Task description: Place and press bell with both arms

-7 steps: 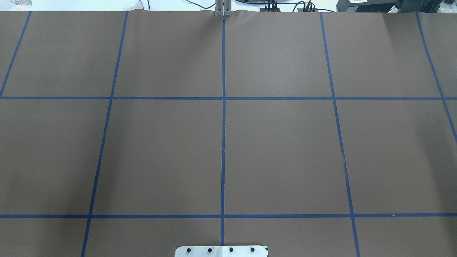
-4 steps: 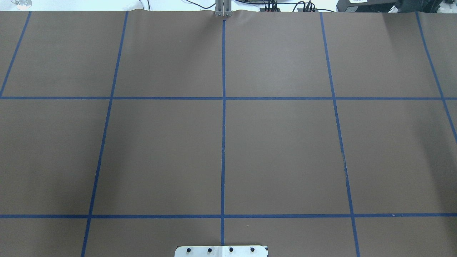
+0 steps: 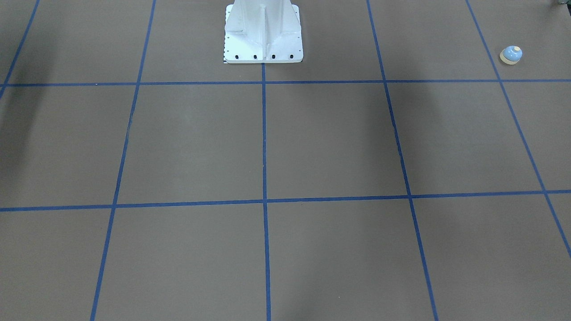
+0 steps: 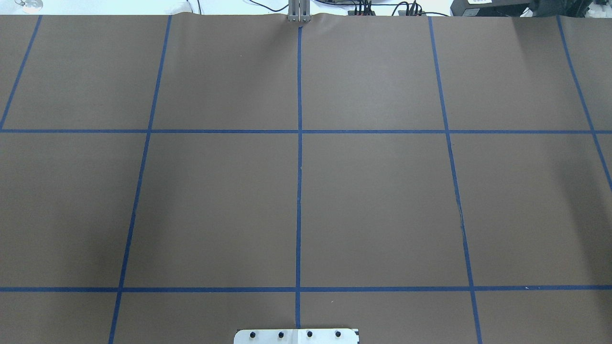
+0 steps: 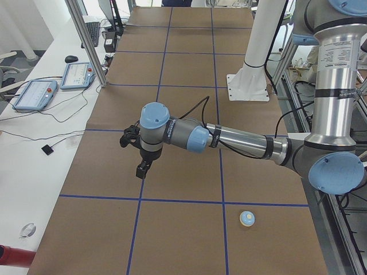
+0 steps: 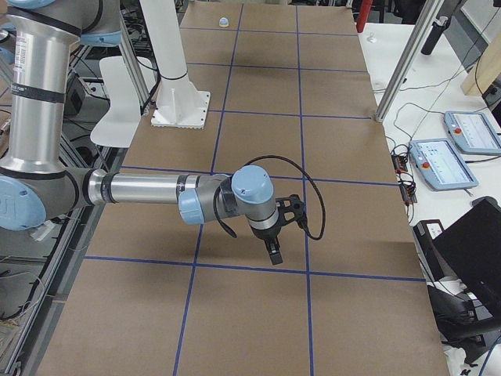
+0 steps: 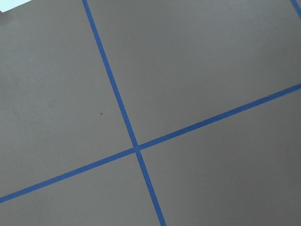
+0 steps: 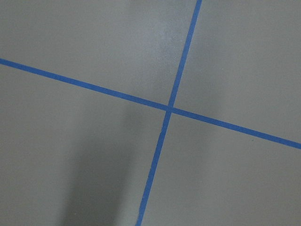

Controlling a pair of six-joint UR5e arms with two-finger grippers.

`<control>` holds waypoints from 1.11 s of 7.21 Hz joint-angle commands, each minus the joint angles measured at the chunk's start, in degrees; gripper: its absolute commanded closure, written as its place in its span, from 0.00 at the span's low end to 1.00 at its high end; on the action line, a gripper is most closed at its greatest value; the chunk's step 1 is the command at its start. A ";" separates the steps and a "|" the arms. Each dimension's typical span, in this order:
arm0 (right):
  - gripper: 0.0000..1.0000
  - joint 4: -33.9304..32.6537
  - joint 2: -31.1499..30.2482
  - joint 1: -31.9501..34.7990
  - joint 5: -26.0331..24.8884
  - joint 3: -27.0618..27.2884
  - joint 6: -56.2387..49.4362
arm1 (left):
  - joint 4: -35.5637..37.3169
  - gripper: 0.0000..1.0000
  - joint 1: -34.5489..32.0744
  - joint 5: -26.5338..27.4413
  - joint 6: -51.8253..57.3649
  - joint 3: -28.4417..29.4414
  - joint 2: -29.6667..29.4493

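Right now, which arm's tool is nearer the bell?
Left. The left tool hovers over the table end where the bell sits; the right tool hovers toward the opposite end, far away.

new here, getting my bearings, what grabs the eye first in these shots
The left arm and right arm stretch out over the brown table with its blue tape grid, left gripper and right gripper hanging above it. The small light-blue bell sits alone toward the robot's left end, apart from both.

Table (image 4: 382, 191) seen from behind and from opposite, along it from both ends, closely by wrist cameras, pedestal (image 3: 263, 35) shared by fixed views
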 commanded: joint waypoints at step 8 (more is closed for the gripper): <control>0.00 2.88 -0.91 -0.26 0.44 -0.08 -0.11 | -6.29 0.00 5.01 -0.26 -0.52 1.47 5.49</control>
